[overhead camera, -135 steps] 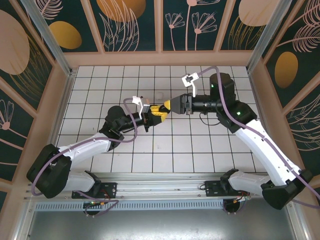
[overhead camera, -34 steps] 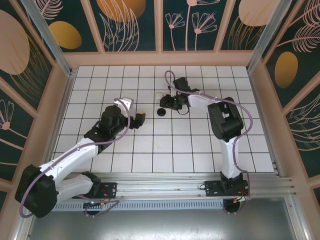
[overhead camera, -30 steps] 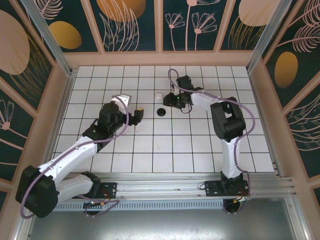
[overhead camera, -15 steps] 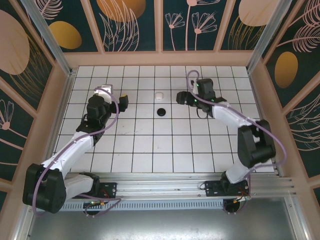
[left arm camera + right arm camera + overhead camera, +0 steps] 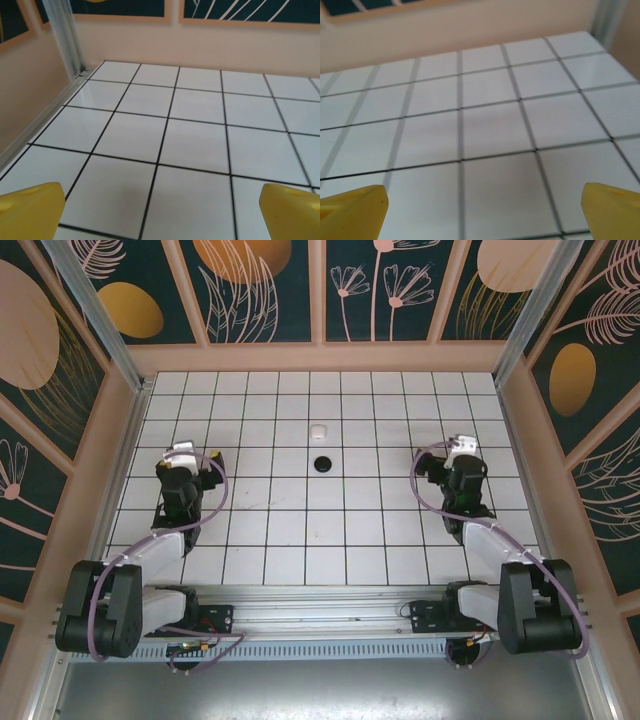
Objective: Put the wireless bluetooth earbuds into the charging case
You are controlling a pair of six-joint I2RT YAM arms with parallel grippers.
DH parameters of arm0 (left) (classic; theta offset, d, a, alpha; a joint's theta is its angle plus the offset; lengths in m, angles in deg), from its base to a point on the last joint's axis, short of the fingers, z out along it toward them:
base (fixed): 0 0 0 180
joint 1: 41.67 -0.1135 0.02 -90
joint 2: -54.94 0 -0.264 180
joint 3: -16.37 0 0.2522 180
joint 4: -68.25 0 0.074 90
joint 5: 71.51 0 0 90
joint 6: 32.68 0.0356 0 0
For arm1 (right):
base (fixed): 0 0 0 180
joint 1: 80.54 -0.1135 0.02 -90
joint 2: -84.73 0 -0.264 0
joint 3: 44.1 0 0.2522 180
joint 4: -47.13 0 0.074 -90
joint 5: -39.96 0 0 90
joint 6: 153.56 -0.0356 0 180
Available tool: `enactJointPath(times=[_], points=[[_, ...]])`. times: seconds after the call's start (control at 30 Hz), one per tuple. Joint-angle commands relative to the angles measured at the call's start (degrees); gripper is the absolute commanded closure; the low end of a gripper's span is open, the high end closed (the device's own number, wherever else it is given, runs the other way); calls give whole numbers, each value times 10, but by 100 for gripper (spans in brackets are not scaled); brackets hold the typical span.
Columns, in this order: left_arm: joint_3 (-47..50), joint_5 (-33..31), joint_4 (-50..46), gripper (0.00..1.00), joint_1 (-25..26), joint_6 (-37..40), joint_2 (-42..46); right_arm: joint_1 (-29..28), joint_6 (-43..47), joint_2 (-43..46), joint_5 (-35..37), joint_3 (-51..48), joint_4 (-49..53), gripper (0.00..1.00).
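**Both claws empty; cases sit alone at centre**

Your left claw (image 5: 160,210) gapes wide with nothing between its yellow tips; your right claw (image 5: 482,210) is the same, spread and empty over bare tiles. From above, both arms sit folded close to their bases, well apart from the work. The white case (image 5: 319,431) and the black puck (image 5: 322,464) lie near each other in the middle of the bench (image 5: 350,530), the white one farther from you. The earbuds are too small to pick out; I judge them housed, so the task reads as done or nearly so. If a bud is loose, your next move calls for a long reach to centre and a fine pinch.
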Motion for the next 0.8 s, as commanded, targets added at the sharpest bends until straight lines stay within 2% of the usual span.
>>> enactJointPath(times=[0.0, 0.23, 0.37, 0.6, 0.67, 0.77], points=[[6, 9, 108, 1, -8, 34, -19, 29, 2, -22, 16, -15, -112, 1], [25, 43, 202, 1, -13, 51, -88, 35, 28, -71, 30, -72, -278, 1], [36, 61, 243, 1, -21, 51, -118, 56, 13, -105, -26, -75, -309, 1], [60, 66, 335, 1, -47, 24, -172, 60, 14, -219, -37, -109, -472, 1], [57, 77, 333, 1, -49, 26, -181, 59, 18, -212, -46, -92, -424, 1], [53, 74, 325, 1, -49, 22, -181, 57, 20, -214, -44, -96, -434, 1]])
